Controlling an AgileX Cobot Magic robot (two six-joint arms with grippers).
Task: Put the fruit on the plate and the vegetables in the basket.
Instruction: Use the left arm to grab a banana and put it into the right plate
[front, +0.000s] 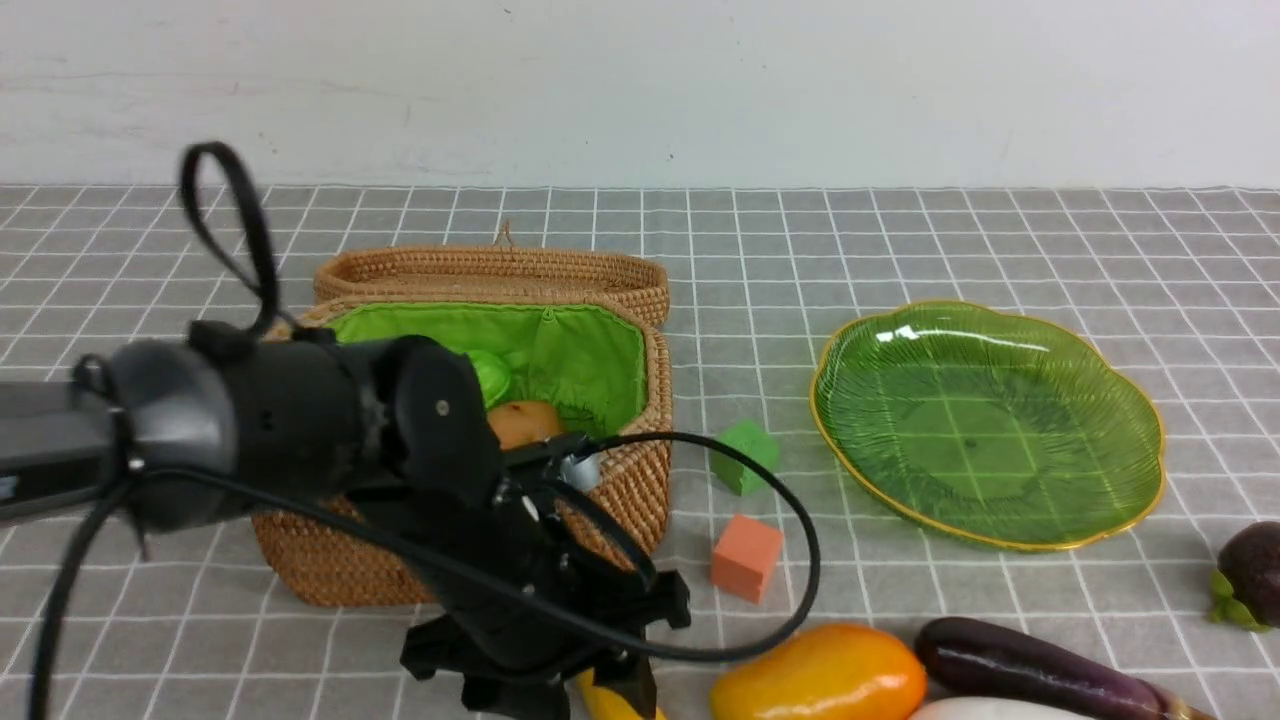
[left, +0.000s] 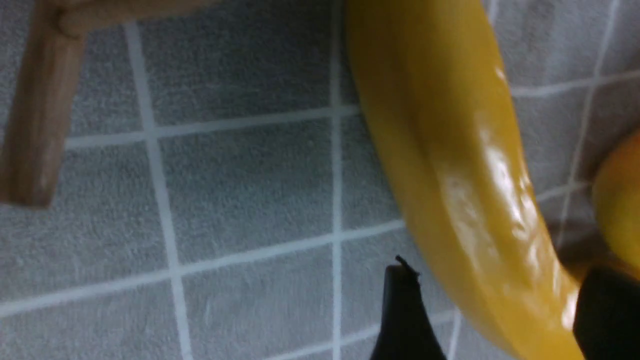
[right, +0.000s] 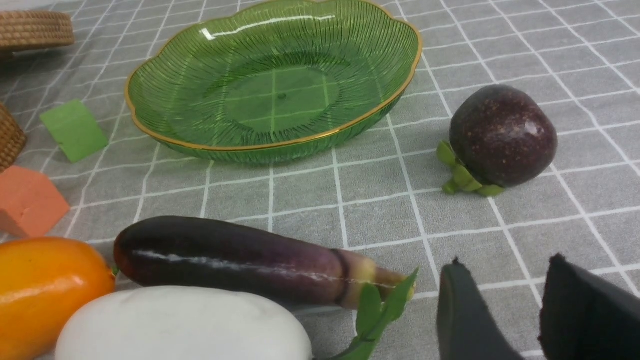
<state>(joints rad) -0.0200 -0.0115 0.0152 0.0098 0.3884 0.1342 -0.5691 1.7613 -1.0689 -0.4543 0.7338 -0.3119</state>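
Slippage worries us: the left gripper straddles the banana lying on the cloth between basket and mango, but we cannot tell whether its jaws press. If gripped near one end, the glossy curve may swing or slip before reaching the plate.

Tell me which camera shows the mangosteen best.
The right wrist view: the mangosteen is whole, sharp and unobstructed there, green leaves included. The front view catches it only at the far right edge, partly cut off by the frame. The left wrist view doesn't show it at all.
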